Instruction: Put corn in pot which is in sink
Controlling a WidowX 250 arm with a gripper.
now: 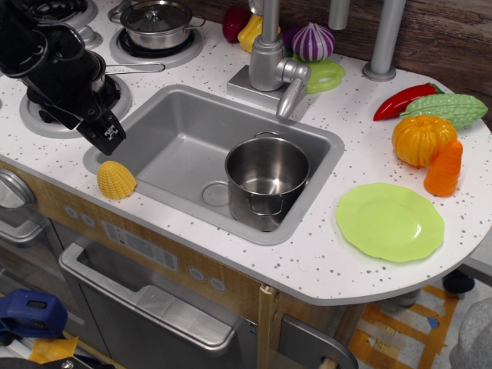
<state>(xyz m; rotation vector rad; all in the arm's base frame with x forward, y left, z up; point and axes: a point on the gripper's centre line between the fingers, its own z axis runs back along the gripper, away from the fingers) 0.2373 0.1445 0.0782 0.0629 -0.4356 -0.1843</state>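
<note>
The yellow ribbed corn [116, 181] lies on the white speckled counter just left of the sink's front left corner. The tall shiny lidless pot [266, 181] stands upright in the right part of the grey sink [177, 142], next to the round drain. My black gripper [108, 137] hangs above the counter at the sink's left edge, a short way above and behind the corn, not touching it. Its fingers are close together and hold nothing that I can see; the view does not show clearly whether they are open or shut.
A faucet [275, 65] stands behind the sink. A lidded steel pot [157, 23] sits on the back burner. A green plate [390, 221], orange pumpkin toy [421, 138], orange carrot [444, 169], red pepper [403, 100] and green gourd [446, 109] lie at the right.
</note>
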